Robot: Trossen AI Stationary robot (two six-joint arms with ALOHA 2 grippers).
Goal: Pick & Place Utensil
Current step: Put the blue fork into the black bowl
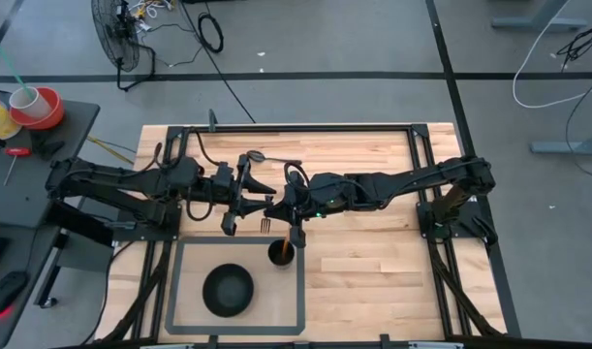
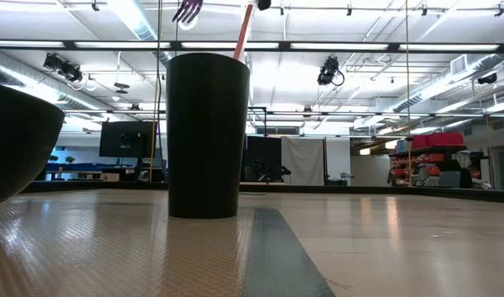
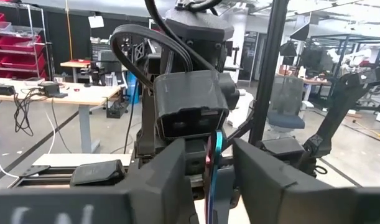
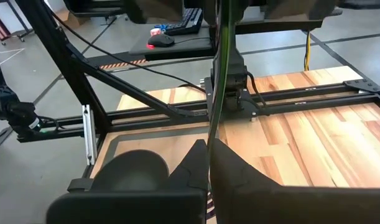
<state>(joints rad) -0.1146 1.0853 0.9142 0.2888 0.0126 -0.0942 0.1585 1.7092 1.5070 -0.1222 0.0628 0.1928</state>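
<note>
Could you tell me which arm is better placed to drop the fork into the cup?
Probably right: the right gripper hangs nearer the cup than the left gripper, with the fork between them.

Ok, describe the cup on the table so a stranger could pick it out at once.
Start at the grey-bordered tan rectangular mat on the wooden table, near its front edge. At the mat's far right corner stands a tall black cup. Unlike the low, wide black bowl on the mat, it is narrow and upright, with a reddish utensil handle sticking out.
</note>
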